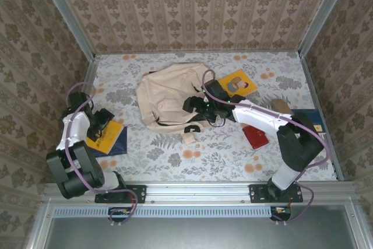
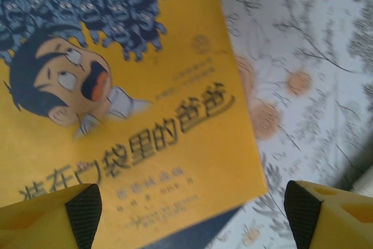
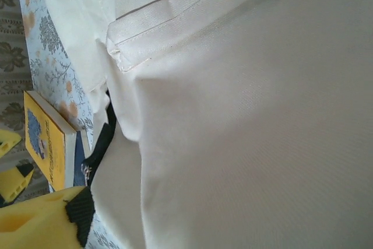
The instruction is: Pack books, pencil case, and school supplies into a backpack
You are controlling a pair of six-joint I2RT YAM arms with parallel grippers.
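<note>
The cream backpack point(image 1: 169, 94) lies flat in the middle of the table. My right gripper point(image 1: 195, 105) is at its right edge, open. In the right wrist view the backpack's fabric point(image 3: 250, 132) drapes across the jaws, and one fingertip point(image 3: 78, 214) shows at the lower left. A yellow book with a cartoon face point(image 2: 116, 115) lies on a dark blue book point(image 2: 204, 231) at the left. My left gripper point(image 2: 192, 214) hovers above their far side, open and holding nothing. The same stack point(image 1: 109, 137) sits by the left gripper point(image 1: 100, 122) in the top view.
Another yellow book point(image 1: 240, 81) lies right of the backpack, with a red pouch point(image 1: 255, 136) nearer the front. A dark blue book with a yellow patch point(image 1: 310, 121) is at the far right, by a tan item point(image 1: 281, 106). A small beige piece point(image 1: 189, 138) lies below the backpack.
</note>
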